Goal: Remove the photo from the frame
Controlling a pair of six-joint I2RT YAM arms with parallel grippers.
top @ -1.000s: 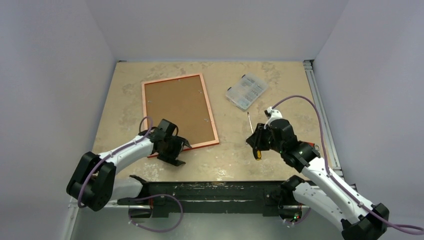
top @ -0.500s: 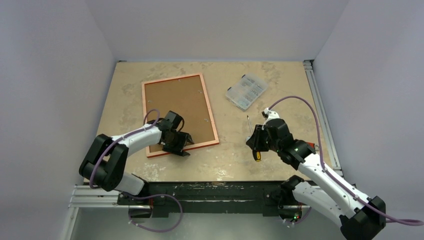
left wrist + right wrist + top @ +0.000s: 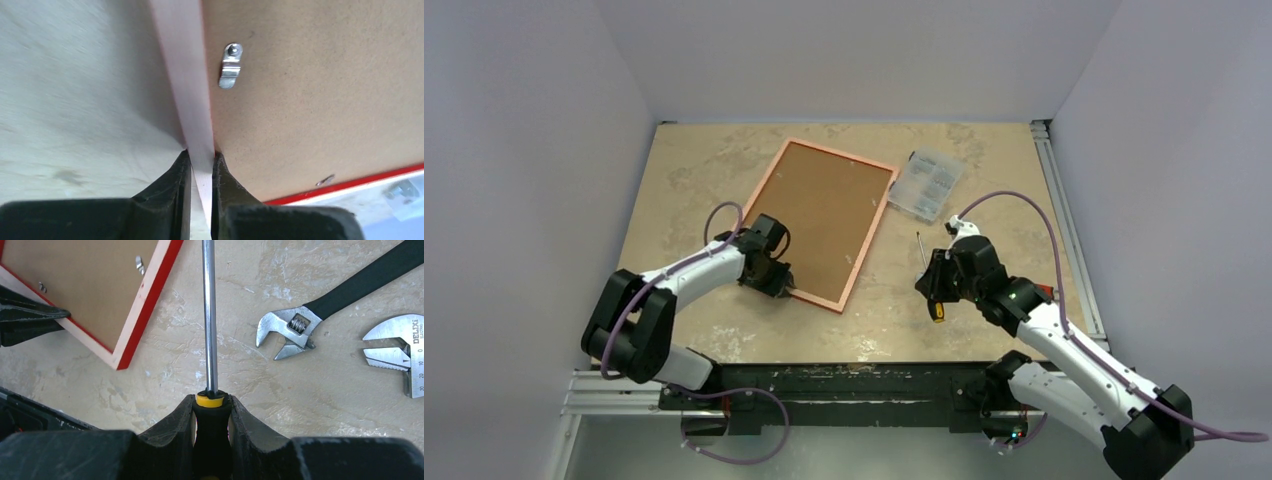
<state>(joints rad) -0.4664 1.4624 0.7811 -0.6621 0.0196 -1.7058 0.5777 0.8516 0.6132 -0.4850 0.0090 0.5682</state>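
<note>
- Lying face-down in the frame (image 3: 870, 236), the photo (image 3: 827, 213) showed only its brown board back.
- The pair sat skewed on the table (image 3: 684, 170), left of centre, w/ one long side angled toward the L arm.
- Frame's pale back rim faced up; its red outer edge showed in the R wrist view.
- A small metal clip (image 3: 230, 67) sat on the board, just inside the rim.
- L gripper (image 3: 201, 156) was pinched narrow on the frame's near rim. One finger was on the table side, the other over the board, w/ the pale strip between them.
- Frame's far-right corner was just beside a clear plastic parts box (image 3: 927, 184); couldn't tell if touching.
- R gripper (image 3: 211, 401) was clamped on a screwdriver (image 3: 209, 315) by its black & yellow handle. The shaft pointed away from the wrist, right of the frame & apart from it.
- Under the R wrist cam, an adj. wrench (image 3: 295, 325) w/ black handle lay flat on the table.
- A 2nd silver wrench head (image 3: 395, 345) lay near it, at the view's right edge.
</note>
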